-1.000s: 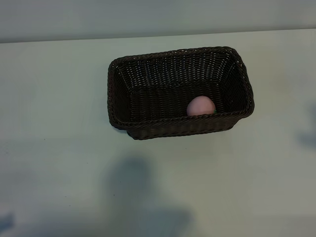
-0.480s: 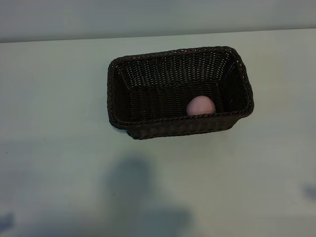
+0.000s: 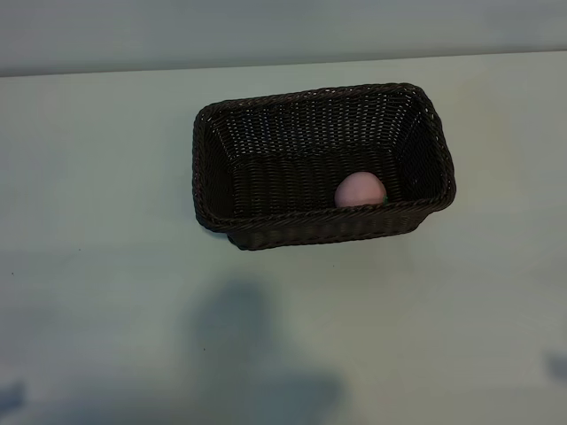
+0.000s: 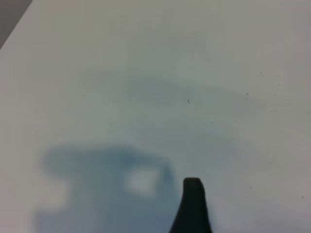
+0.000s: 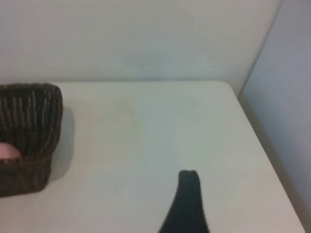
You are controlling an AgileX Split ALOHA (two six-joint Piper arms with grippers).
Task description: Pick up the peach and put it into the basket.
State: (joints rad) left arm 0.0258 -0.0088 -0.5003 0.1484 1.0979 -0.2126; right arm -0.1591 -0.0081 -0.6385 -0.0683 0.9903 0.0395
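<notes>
Peach (image 3: 360,189) sits inside the basket (image 3: 266,226), low against the near long wall toward the right-hand end, only its pale-pink top showing over the braided rim. From how things lie, the task looks done.

It reads as a small, light, smooth ball — likely to roll on the woven floor and easy to squirt out of a pinch. If it had to be taken again, I would come from above and close across its widest part, fingers kept off the wicker wall it rests beside.

Neither arm is seen in the exterior view. Each wrist view shows one dark fingertip over bare table (image 3: 106,266) — the left finger (image 4: 192,206), the right finger (image 5: 187,201) — both grippers standing well apart and holding nothing. The right one looks toward the basket's end, well clear of it.
</notes>
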